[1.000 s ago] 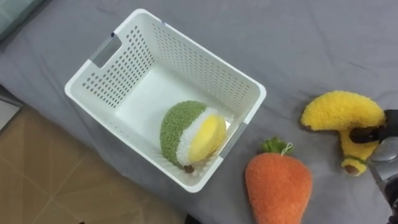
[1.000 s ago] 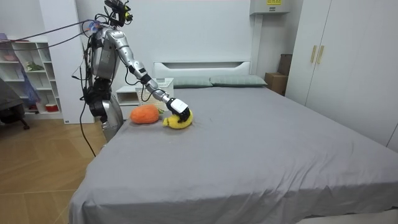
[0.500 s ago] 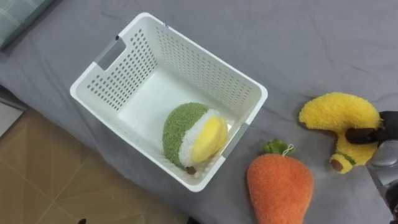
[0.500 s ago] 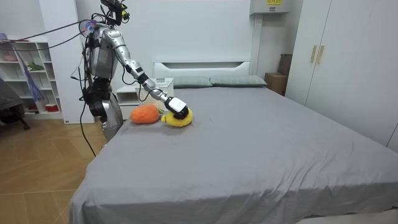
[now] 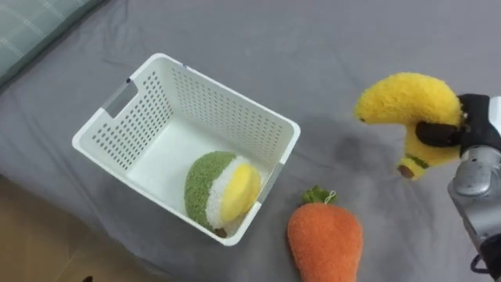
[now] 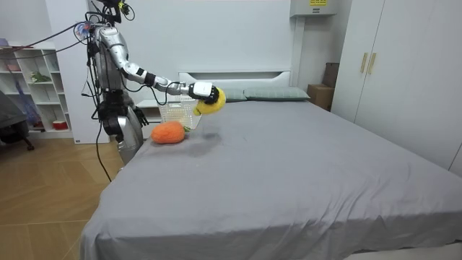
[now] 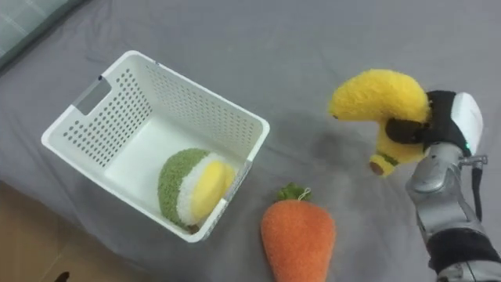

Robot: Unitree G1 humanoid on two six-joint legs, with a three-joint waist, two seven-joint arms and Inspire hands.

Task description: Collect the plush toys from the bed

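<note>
Three plush toys were on view: one banana (image 7: 380, 94), one carrot (image 7: 297, 235) and one avocado half (image 7: 192, 188). The right hand (image 7: 448, 117) held the banana up off the grey bed (image 7: 258, 47), its dark fingers (image 7: 403, 129) clamped round the fruit's lower stem end, with the yellow curve arching out to the left of the palm. The banana's shadow showed faintly on the sheet below it.

A single white perforated basket (image 5: 215, 110) sat on the bed, well to the left of the raised banana, one slotted handle at its far end. Inside it lay the avocado half, green rind and white flesh with a yellow centre, pushed into the near corner against the wall. The carrot lay flat on the sheet just beside that same corner, outside the basket, its green top pointing away from the robot. One pale checked pillow (image 5: 31, 23) showed at the upper left corner.

In the room view the robot stood on the wooden floor by the side of the bed near its head, at the room view's left, its right arm stretched out level over the mattress with the banana off to the right of the basket.
</note>
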